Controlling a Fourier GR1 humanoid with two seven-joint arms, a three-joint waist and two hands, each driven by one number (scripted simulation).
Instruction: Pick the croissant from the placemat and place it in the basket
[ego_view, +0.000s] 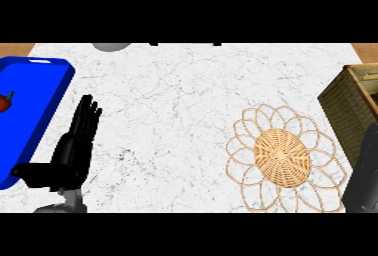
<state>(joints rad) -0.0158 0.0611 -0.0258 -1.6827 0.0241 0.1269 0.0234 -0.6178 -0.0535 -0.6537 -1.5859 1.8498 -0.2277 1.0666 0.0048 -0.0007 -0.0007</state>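
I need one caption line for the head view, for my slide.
Open left hand rests beside blue tray; round woven wicker placemat lies bare near brown wicker basket.

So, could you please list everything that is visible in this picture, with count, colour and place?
placemat: one, tan woven, flower-shaped, right of centre on the counter; no croissant is visible on it
basket: one, brown wicker, right edge, partly cut off
tray: one, blue, left edge
red item: one, on the tray, mostly cut off
grey object: one, top edge, partly cut off
counter: one, white marble
left robot hand: one, black, fingers straight, beside the tray
right forearm: one, dark grey, right edge; its hand is not visible
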